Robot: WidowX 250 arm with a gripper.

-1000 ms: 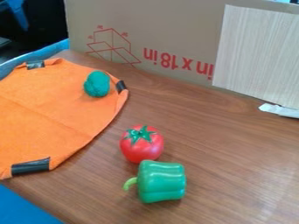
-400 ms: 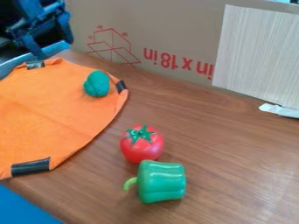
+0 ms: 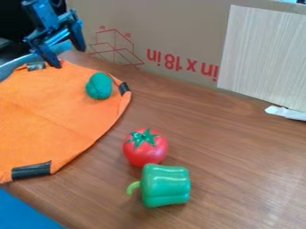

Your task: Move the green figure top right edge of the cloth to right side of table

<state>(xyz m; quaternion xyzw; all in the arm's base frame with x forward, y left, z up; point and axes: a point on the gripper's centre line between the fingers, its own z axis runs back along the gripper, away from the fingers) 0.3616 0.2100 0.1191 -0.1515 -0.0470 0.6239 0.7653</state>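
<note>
As the lumpy, rounded green figure [image 3: 99,86] rests on the orange fabric cloth [image 3: 53,112], near its upper right edge and just beside a short black strip [image 3: 124,88], we see the black two-finger pincer [image 3: 69,57] hanging by the cloth's far edge at upper left, its fingers spread wide. Nearer to us, on the brown wooden tabletop [image 3: 233,161], we find a shiny red tomato [image 3: 144,151] with a green leafy top and, next to it, a glossy green bell pepper [image 3: 167,185] lying on its side, its stem toward the left. Behind, we have a brown cardboard box [image 3: 179,31] with red print and a pale wood-grain panel [image 3: 263,53].
</note>
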